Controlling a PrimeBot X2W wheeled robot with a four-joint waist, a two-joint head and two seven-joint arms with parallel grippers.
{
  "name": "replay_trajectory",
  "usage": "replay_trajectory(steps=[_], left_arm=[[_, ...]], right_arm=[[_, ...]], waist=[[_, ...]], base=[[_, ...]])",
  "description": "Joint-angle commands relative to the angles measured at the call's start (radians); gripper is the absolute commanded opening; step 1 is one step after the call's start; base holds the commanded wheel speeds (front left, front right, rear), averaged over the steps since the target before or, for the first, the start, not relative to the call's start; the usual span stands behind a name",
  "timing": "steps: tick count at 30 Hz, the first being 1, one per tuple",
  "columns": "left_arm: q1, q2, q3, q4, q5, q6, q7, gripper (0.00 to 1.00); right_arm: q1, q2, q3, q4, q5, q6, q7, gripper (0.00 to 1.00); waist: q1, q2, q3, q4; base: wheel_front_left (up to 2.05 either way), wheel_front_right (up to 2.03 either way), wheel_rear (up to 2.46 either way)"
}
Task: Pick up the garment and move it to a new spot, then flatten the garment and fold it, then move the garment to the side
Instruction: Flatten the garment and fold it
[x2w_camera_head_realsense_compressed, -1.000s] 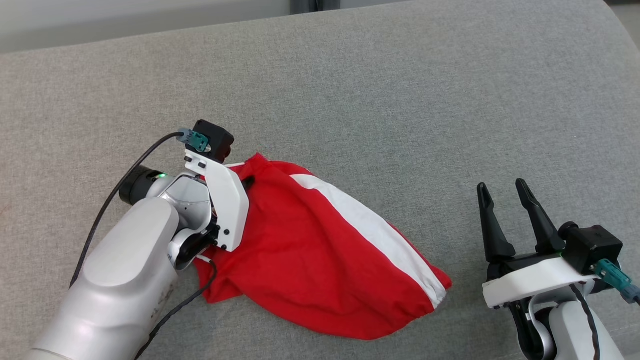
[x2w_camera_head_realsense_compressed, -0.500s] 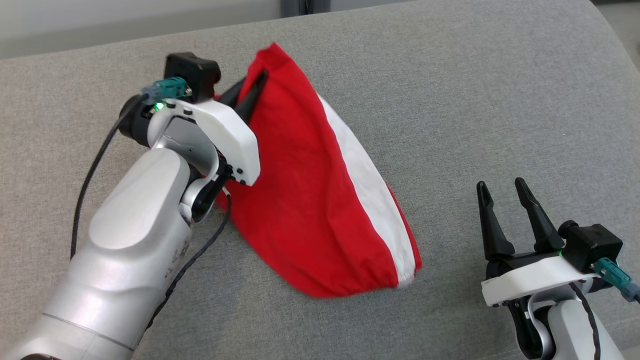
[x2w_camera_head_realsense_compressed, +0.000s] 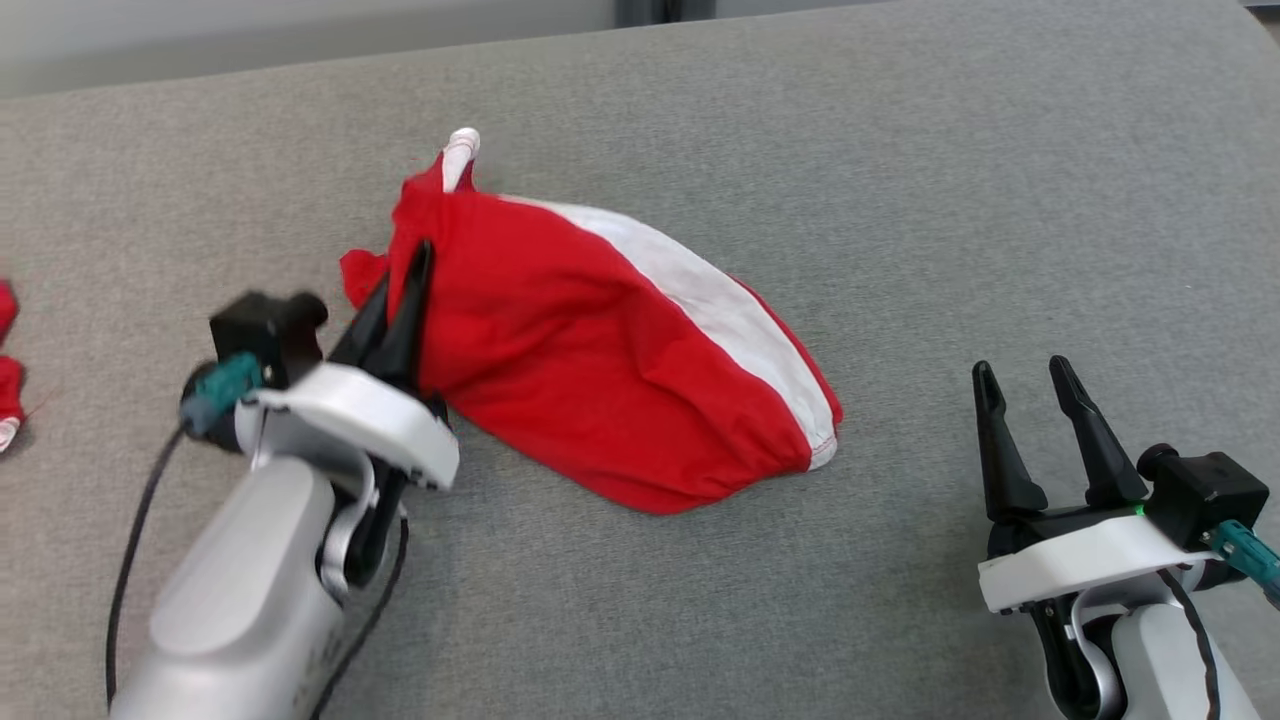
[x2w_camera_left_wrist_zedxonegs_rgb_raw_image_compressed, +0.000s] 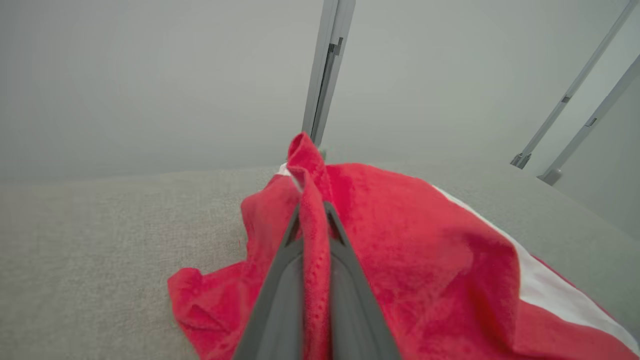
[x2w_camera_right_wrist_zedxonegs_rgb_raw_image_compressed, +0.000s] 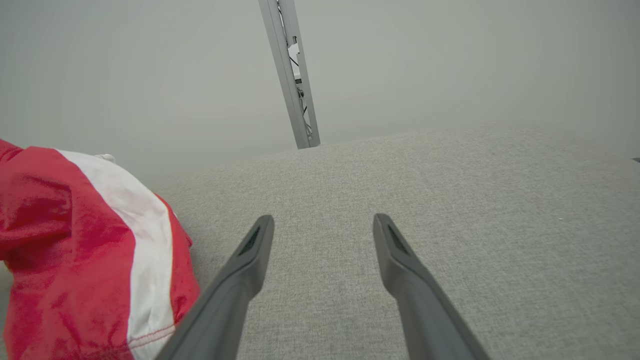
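Note:
The garment (x2w_camera_head_realsense_compressed: 600, 370) is red with a broad white stripe and lies bunched on the grey fabric surface (x2w_camera_head_realsense_compressed: 900, 200). My left gripper (x2w_camera_head_realsense_compressed: 415, 262) is shut on a fold at the garment's left edge, lifting that part slightly; in the left wrist view the red fold (x2w_camera_left_wrist_zedxonegs_rgb_raw_image_compressed: 312, 200) is pinched between the two fingers (x2w_camera_left_wrist_zedxonegs_rgb_raw_image_compressed: 280, 280). My right gripper (x2w_camera_head_realsense_compressed: 1025, 375) stands open at the lower right, apart from the cloth. In the right wrist view the garment's striped end (x2w_camera_right_wrist_zedxonegs_rgb_raw_image_compressed: 100, 240) lies to the left of the spread fingers (x2w_camera_right_wrist_zedxonegs_rgb_raw_image_compressed: 250, 255).
Another bit of red cloth (x2w_camera_head_realsense_compressed: 6, 370) shows at the far left edge of the head view. A pale wall and metal posts (x2w_camera_left_wrist_zedxonegs_rgb_raw_image_compressed: 325, 65) stand behind the surface's far edge. Bare grey fabric stretches to the right of the garment.
My left gripper, still holding the garment, has come up and to the left; the cloth, held lower half a second ago, is now lifted slightly at the gripped end. The head camera has shifted slightly.

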Motion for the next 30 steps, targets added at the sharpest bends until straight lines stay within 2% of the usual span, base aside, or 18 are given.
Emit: replay_trajectory(steps=[1,9,14,15,16,17,18,22,30], left_arm=[[0.02,0.002,-0.001,-0.013,0.007,0.005,-0.009,0.0],[0.194,0.034,0.035,-0.08,0.044,-0.011,-0.048,0.0],[0.29,0.011,0.106,-0.124,0.072,-0.032,-0.049,0.0],[0.304,0.006,0.114,-0.12,0.076,-0.042,-0.049,0.06],[0.311,-0.002,0.124,-0.118,0.075,-0.047,-0.049,0.44],[0.319,-0.01,0.131,-0.113,0.077,-0.052,-0.049,0.93],[0.33,-0.018,0.136,-0.111,0.079,-0.058,-0.049,1.0],[0.365,-0.041,0.157,-0.098,0.095,-0.055,-0.049,1.0],[0.403,-0.069,0.21,-0.157,0.155,0.007,-0.049,1.0]], right_arm=[[0.003,-0.006,-0.006,-0.006,0.0,0.0,0.003,1.0],[-0.006,-0.005,-0.012,-0.03,-0.019,0.0,0.025,1.0],[0.0,-0.005,-0.016,-0.044,-0.024,0.0,0.038,1.0],[0.002,-0.005,-0.017,-0.047,-0.025,0.0,0.04,1.0],[0.003,-0.005,-0.018,-0.049,-0.026,0.0,0.042,1.0],[0.005,-0.005,-0.019,-0.051,-0.026,0.0,0.041,1.0],[0.007,-0.005,-0.02,-0.052,-0.026,0.0,0.044,1.0],[0.015,-0.005,-0.023,-0.057,-0.029,0.0,0.05,1.0],[0.031,-0.005,-0.03,-0.069,-0.037,0.0,0.054,1.0]], waist=[[0.0,0.0,0.005,0.016],[0.0,0.0,0.011,0.05],[0.0,0.0,0.01,0.062],[0.0,0.0,0.01,0.063],[0.0,0.0,0.009,0.065],[0.0,0.0,0.008,0.067],[0.0,0.0,0.006,0.068],[0.0,0.0,-0.005,0.076],[0.0,0.0,-0.043,0.085]], base=[[0.0,0.0,0.0],[0.0,0.0,0.0],[0.0,0.0,0.0],[0.0,0.0,0.0],[0.0,0.0,0.0],[0.0,0.0,0.0],[0.0,0.0,0.0],[0.0,0.0,0.0],[0.0,0.0,0.0]])
